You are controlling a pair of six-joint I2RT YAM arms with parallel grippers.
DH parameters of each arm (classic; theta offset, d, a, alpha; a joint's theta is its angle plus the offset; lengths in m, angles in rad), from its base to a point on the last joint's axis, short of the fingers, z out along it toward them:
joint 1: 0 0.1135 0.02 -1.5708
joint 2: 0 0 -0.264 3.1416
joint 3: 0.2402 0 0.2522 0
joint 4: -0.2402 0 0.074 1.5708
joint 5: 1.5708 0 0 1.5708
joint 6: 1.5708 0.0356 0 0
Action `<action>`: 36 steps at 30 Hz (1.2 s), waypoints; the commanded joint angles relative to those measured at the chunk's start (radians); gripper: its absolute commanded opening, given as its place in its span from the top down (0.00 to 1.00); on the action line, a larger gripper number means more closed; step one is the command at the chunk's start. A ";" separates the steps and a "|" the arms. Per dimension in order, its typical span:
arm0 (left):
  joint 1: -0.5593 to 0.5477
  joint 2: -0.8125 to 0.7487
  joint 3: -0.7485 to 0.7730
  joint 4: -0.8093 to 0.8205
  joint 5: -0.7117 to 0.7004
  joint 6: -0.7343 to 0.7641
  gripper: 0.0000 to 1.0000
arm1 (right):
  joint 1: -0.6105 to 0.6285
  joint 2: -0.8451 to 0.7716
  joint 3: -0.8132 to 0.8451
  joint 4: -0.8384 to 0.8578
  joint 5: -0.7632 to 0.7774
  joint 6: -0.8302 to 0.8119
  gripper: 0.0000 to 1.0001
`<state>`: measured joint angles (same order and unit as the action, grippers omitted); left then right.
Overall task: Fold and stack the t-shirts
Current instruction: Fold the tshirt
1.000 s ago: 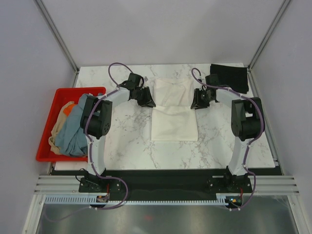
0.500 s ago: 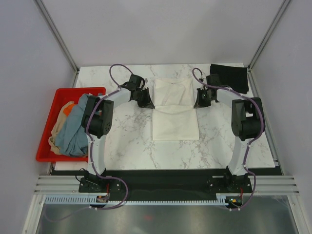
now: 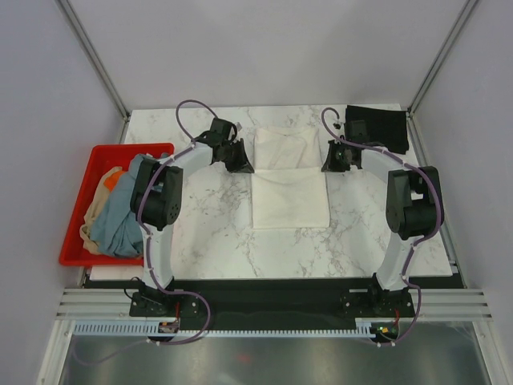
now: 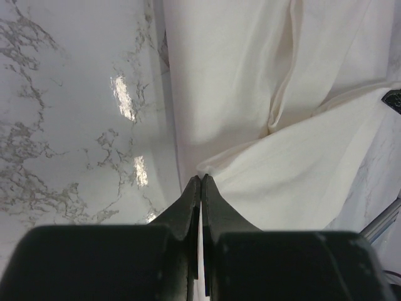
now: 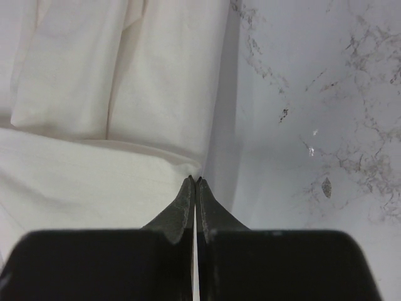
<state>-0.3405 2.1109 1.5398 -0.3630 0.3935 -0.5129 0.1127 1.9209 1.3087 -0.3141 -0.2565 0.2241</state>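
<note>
The step in hand looks like a fold of the cream shirt (image 3: 288, 180), which lies flat at the centre of the table (image 3: 208, 233) with one panel lapped over the other. The left gripper (image 3: 240, 160) and right gripper (image 3: 330, 160) sit at its left and right edges on the lap line. In each wrist view the jaws are pressed together, with the tips on a corner of the upper layer, apparently nipping the cloth. The next move probably calls for both corners to be released, with the fold left as it lies, and the grippers moved away. A black shirt (image 3: 378, 126) lies folded at the upper right of the table. The red crate (image 3: 120, 150) at the left of the frame holds a loose heap: a grey-blue shirt (image 3: 120, 212) on top, with tan and orange cloth showing beneath.
</note>
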 commanded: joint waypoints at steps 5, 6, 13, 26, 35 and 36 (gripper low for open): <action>0.005 -0.026 0.003 0.084 -0.015 -0.012 0.98 | -0.013 -0.042 -0.039 0.078 0.060 0.018 1.00; 0.005 -0.019 0.009 0.090 -0.002 -0.007 0.98 | -0.013 -0.042 -0.042 0.079 0.074 0.021 1.00; 0.005 0.063 0.051 0.116 0.068 0.014 0.94 | -0.015 -0.025 -0.063 0.109 0.100 0.046 0.99; 0.035 -0.143 -0.139 0.114 0.142 -0.001 0.43 | -0.022 -0.216 -0.063 -0.238 0.160 0.265 0.49; -0.054 -0.460 -0.585 0.119 0.163 -0.042 0.44 | -0.018 -0.557 -0.442 -0.286 0.105 0.466 0.43; -0.066 -0.474 -0.608 0.122 0.148 -0.070 0.44 | -0.018 -0.583 -0.468 -0.280 0.102 0.487 0.43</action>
<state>-0.3656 1.6886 1.0042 -0.2539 0.5343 -0.5297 0.0952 1.4078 0.9108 -0.5514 -0.1532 0.6041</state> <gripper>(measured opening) 0.557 0.569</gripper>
